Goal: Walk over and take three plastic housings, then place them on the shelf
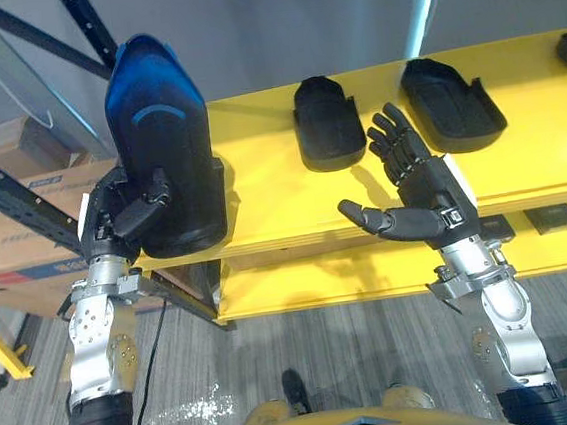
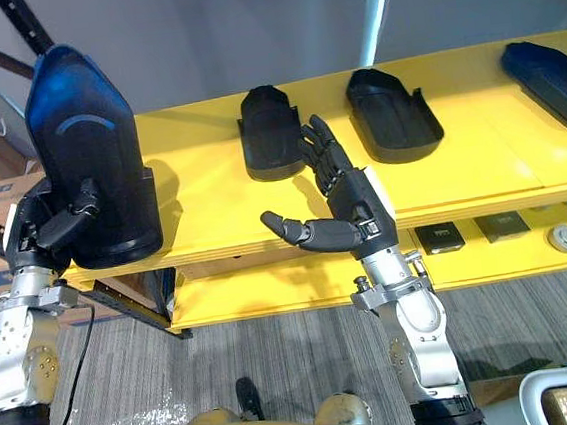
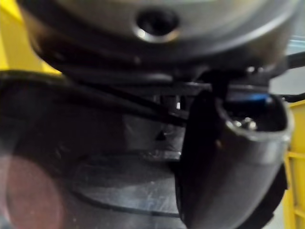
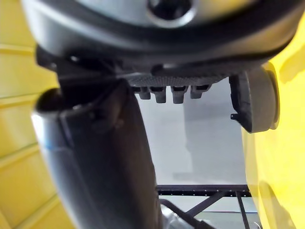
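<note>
while the left hand [image 1: 123, 216] curls round one dark blue plastic housing [image 1: 159, 124], upright at the left end of the yellow shelf [image 1: 283, 207] in the left eye view, two more lie on that shelf, a left black housing [image 1: 327, 123] and a right black housing [image 1: 451, 101]. the right hand [image 1: 417, 188] hangs before them, spread and holding nothing. the right eye view adds a fourth housing [image 2: 552, 76], blue, far right, and the right wrist view shows straight fingers [image 4: 164, 93].
</note>
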